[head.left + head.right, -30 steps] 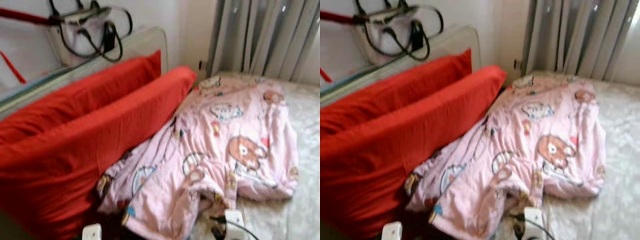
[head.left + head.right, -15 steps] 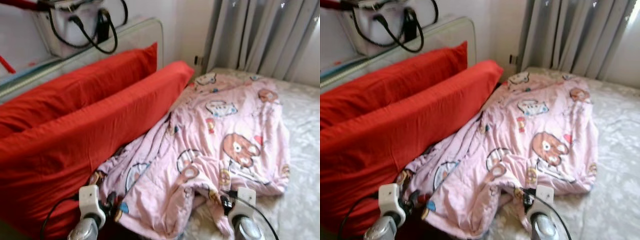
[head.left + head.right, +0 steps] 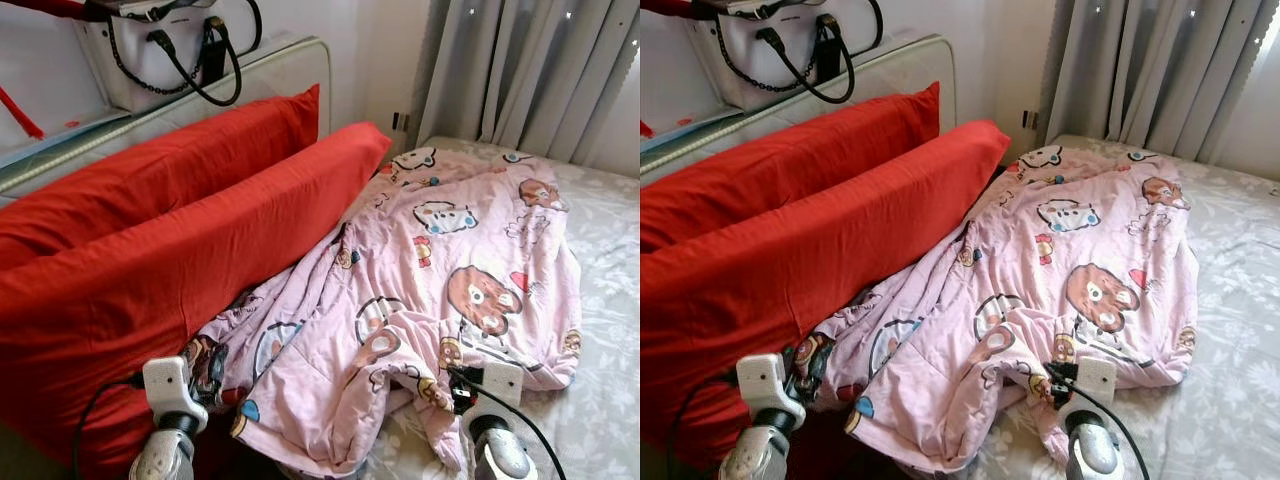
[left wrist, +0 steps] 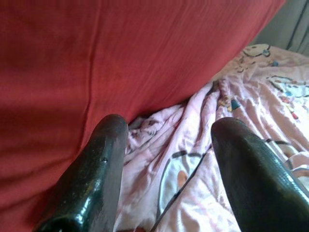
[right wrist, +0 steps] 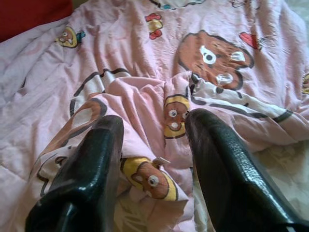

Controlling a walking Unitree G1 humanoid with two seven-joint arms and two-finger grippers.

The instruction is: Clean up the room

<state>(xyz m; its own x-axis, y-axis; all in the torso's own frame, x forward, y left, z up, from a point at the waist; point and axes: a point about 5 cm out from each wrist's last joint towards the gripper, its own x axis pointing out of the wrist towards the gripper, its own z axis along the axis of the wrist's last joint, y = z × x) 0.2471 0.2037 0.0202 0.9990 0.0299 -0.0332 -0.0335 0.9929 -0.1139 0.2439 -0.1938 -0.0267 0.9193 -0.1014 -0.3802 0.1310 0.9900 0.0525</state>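
Bed (image 3: pixel 600 300), grey floral sheet: a crumpled pink cartoon-print quilt (image 3: pixel 440 290) is lying across it, one edge running up against two red pillows (image 3: pixel 170 250) that are leaning on the headboard (image 3: pixel 290 70), where a white handbag (image 3: pixel 160 50) is sitting. Left tool (image 4: pixel 166 145): fingers spread and released, gripping nothing, hovering beside the lower red pillow at the quilt's near-left edge. Right tool (image 5: pixel 154 145): likewise spread and released, hovering just above a raised fold at the quilt's near edge; grey curtains (image 3: pixel 530 70) are hanging behind.
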